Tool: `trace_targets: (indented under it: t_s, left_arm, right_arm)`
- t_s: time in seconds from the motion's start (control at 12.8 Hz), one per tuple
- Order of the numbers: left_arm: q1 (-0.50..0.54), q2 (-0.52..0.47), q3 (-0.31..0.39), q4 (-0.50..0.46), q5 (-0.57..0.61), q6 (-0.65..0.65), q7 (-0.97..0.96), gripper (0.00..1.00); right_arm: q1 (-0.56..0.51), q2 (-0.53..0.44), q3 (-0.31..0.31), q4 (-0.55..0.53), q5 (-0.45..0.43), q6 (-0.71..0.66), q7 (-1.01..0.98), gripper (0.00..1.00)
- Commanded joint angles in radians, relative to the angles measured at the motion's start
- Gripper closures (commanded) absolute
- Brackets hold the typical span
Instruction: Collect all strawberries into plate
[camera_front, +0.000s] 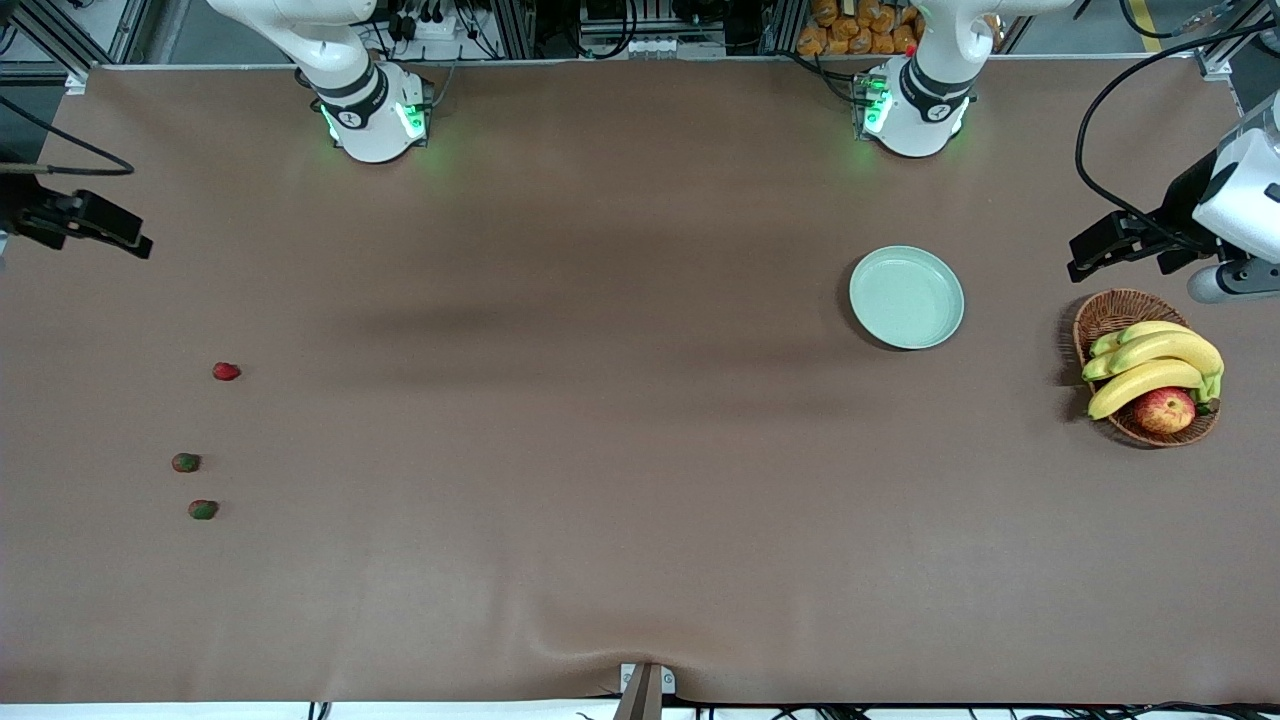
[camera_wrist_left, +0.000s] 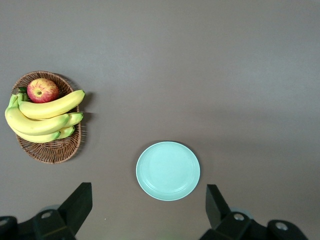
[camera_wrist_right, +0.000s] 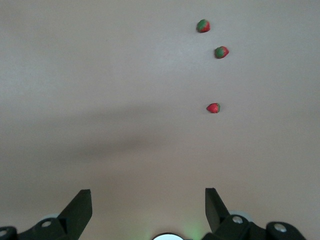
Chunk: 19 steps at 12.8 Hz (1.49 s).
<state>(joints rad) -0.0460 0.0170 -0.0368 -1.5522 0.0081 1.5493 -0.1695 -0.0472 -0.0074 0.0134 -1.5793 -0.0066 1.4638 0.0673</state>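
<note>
no writing on plate (camera_front: 906, 298) or strawberries (camera_front: 226, 372).

Three strawberries lie loose on the brown table, well apart from an empty plate.
The plate (camera_front: 906, 297), round, pale mint-green and raised at the rim, sits flat toward the left arm's end. Seen from it in the front view, the first strawberry (camera_front: 226, 371), mostly red, lies near 9 o'clock; the second strawberry (camera_front: 185, 462) and third strawberry (camera_front: 203, 509), green tops showing, near 8 o'clock.
</note>
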Motion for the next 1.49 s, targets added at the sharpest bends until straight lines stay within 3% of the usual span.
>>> trace_targets:
  t_s: [0.0,0.16,0.55,1.1,1.41]
  left_arm:
    - [0.011,0.001,-0.003,0.015,0.006,-0.024,0.025,0.0]
    - [-0.003,0.003,-0.009,0.017,0.018,-0.025,0.005,0.0]
    - [0.014,0.003,-0.017,0.009,0.007,-0.04,0.024,0.0]
    - [0.011,0.003,-0.015,0.017,0.009,-0.041,0.03,0.0]
    - [0.009,0.003,-0.015,0.015,0.009,-0.041,0.03,0.0]
  right_arm:
    - [0.064,0.085,-0.004,0.018,-0.021,0.009,0.006,0.0]
    - [0.06,0.127,-0.004,0.018,-0.026,0.047,0.002,0.0]
    - [0.057,0.237,-0.004,0.018,-0.185,0.081,-0.006,0.0]
    - [0.029,0.303,-0.009,0.076,-0.185,0.118,-0.032,0.0]
    - [-0.071,0.328,-0.009,0.064,-0.171,0.162,-0.032,0.0]
